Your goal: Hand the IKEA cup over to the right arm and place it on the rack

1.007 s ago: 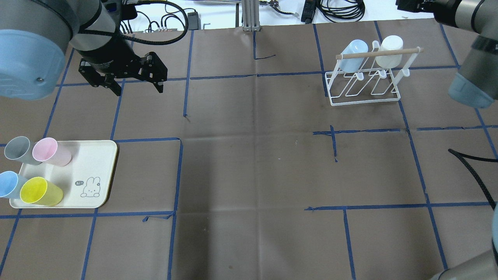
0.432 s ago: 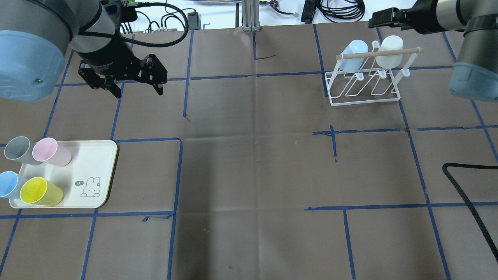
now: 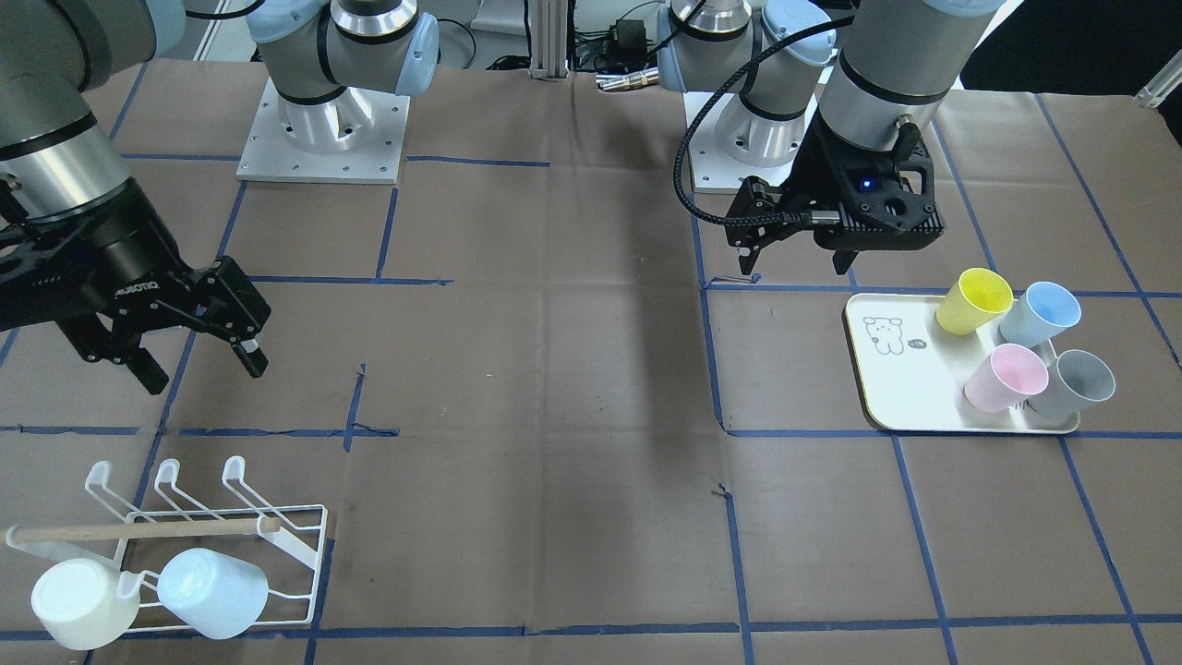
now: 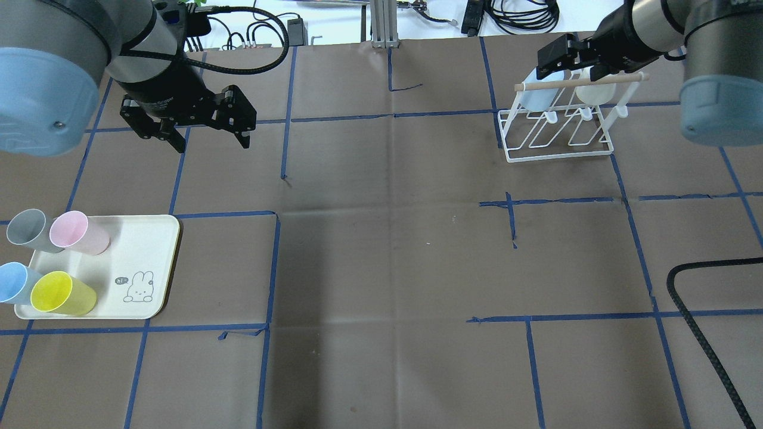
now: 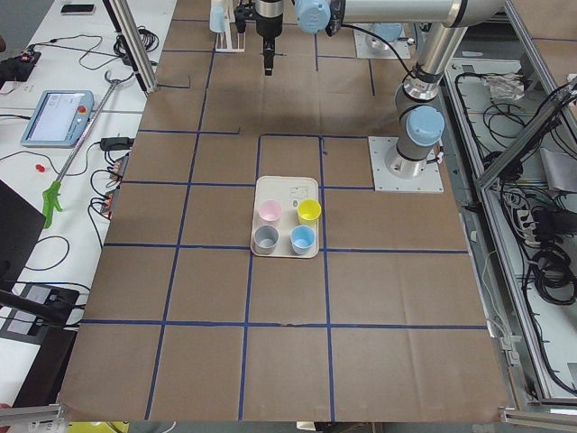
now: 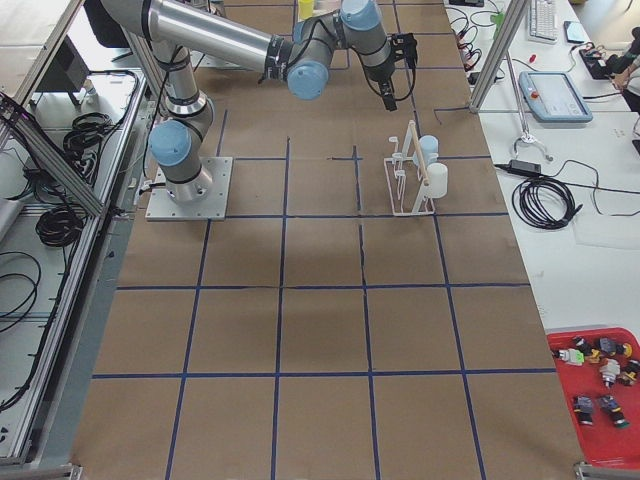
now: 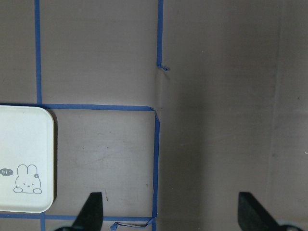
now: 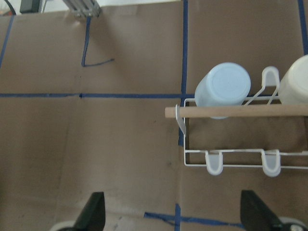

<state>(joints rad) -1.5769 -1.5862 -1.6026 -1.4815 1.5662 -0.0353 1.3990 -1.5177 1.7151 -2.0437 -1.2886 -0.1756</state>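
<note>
Four cups lie on the cream tray (image 4: 149, 256) at the near left: grey (image 4: 27, 229), pink (image 4: 77, 233), blue (image 4: 13, 282) and yellow (image 4: 61, 293). My left gripper (image 4: 211, 142) hangs open and empty above the table, beyond the tray; its wrist view shows the tray's right end. The white wire rack (image 4: 560, 149) stands far right and holds a light-blue cup (image 4: 539, 95) and a white cup (image 4: 596, 94). My right gripper (image 4: 551, 62) is open and empty, high over the rack's left end; its wrist view looks down on the light-blue cup (image 8: 224, 89).
A thick braided black cable (image 4: 703, 310) loops across the table at the near right. Blue tape lines grid the brown table cover (image 4: 387, 238). Cables and a metal post (image 4: 381, 24) sit past the far edge.
My right arm has swung in from the far right edge to over the rack's left end. The braided cable at the near right has shifted left. My left gripper has barely moved.
</note>
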